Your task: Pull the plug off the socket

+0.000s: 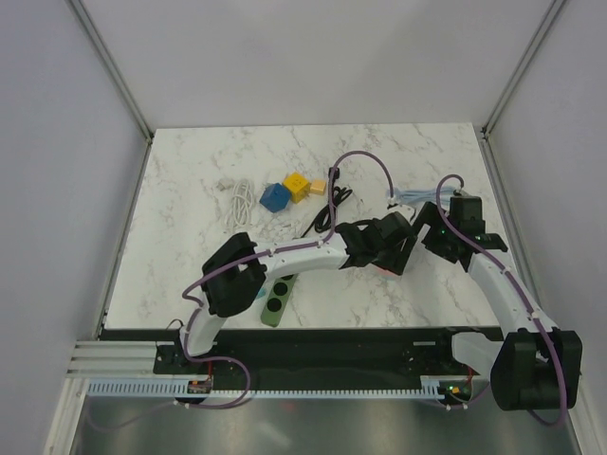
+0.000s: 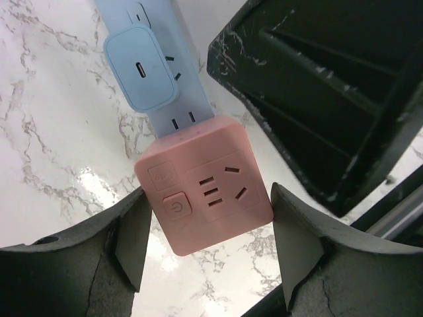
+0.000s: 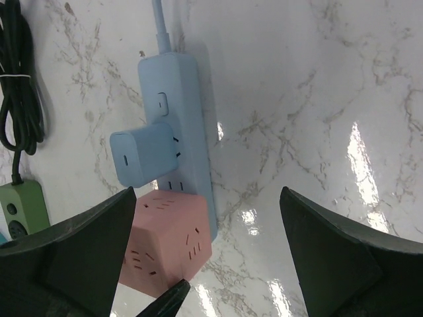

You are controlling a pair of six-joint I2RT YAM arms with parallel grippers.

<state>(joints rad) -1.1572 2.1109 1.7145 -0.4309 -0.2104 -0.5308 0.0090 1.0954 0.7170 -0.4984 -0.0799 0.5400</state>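
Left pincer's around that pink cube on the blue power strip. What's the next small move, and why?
Probably squeeze the left pincer firmly onto the pink cube: its fingers sit right at both sides, though firm contact isn't clear, and the cube is seated in the blue power strip.

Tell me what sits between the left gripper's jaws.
The pink cube adapter, plugged into the blue power strip; the left wrist view shows it.

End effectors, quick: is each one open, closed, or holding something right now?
Left end effector: closed on the pink cube adapter, one finger on each side.
Right end effector: open, holding nothing, over the blue power strip.
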